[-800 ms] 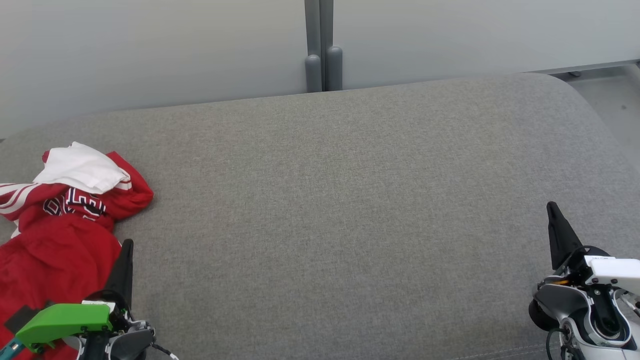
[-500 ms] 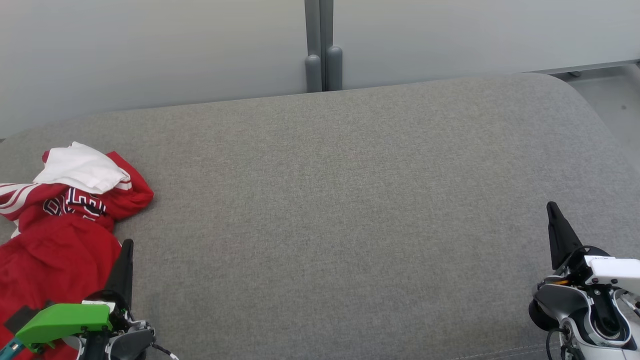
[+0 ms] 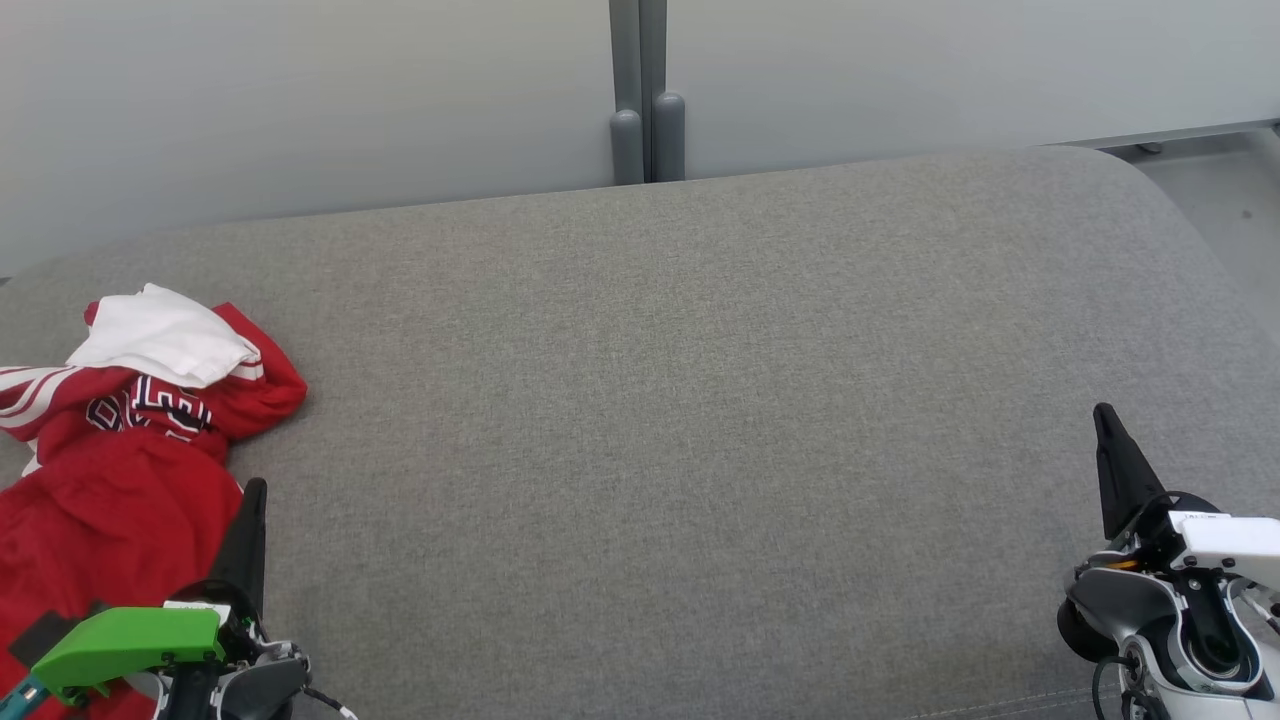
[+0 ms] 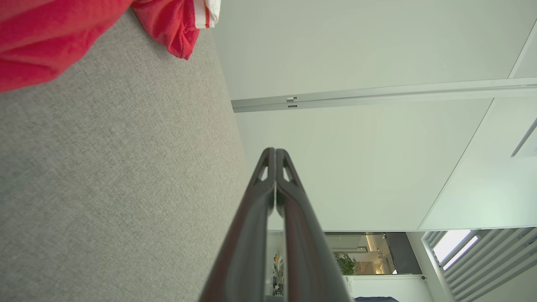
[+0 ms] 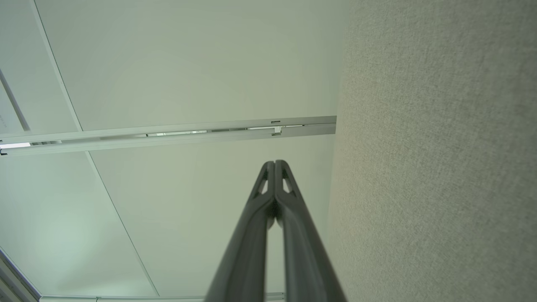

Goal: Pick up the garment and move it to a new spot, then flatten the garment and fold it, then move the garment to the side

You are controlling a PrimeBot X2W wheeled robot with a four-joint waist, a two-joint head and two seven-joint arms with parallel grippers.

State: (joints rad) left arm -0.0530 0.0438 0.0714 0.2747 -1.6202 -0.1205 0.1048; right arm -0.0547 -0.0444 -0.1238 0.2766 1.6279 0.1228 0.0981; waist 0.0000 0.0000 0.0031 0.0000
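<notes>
A crumpled red garment with white stripes, dark lettering and a white inner part lies bunched at the left end of the grey cushion. In the left wrist view the garment fills the top left corner. My left gripper is shut and empty, just right of the garment's lower part; its fingertips press together. At the cushion's right end my right gripper is shut and holds nothing, its tips closed together.
Behind the cushion stands a pale wall with a grey vertical post at the middle. A strip of floor shows past the cushion's rounded right end. Wide bare cushion lies between the two grippers.
</notes>
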